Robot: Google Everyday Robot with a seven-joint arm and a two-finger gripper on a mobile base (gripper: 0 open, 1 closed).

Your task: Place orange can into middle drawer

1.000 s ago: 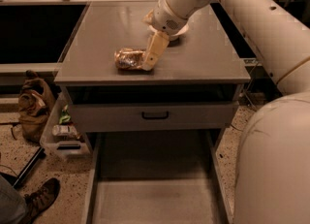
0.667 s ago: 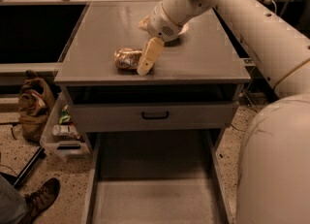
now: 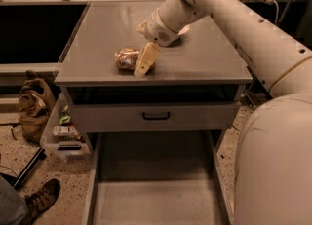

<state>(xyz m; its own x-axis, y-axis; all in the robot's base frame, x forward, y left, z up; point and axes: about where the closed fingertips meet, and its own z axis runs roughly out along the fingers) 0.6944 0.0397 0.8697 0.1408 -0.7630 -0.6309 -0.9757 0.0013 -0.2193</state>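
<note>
The orange can (image 3: 126, 58) lies on its side on the gray cabinet top (image 3: 204, 58), near the front edge and left of center. My gripper (image 3: 145, 61) reaches down from the right and sits against the can's right end, partly in front of it. The middle drawer (image 3: 156, 202) is pulled out below, low in the view, and its flat gray floor is bare. Above it is a closed gray drawer front with a black handle (image 3: 156, 116).
My white arm and body (image 3: 273, 160) fill the right side. A brown bag (image 3: 33, 107) and a clear bin of small items (image 3: 62, 132) stand on the floor at the left. A person's shoe (image 3: 41, 198) is at the bottom left. A dark recess (image 3: 34, 34) lies left of the cabinet.
My gripper has moved down and left, from beside the can's right end to against it. The can has not moved.
</note>
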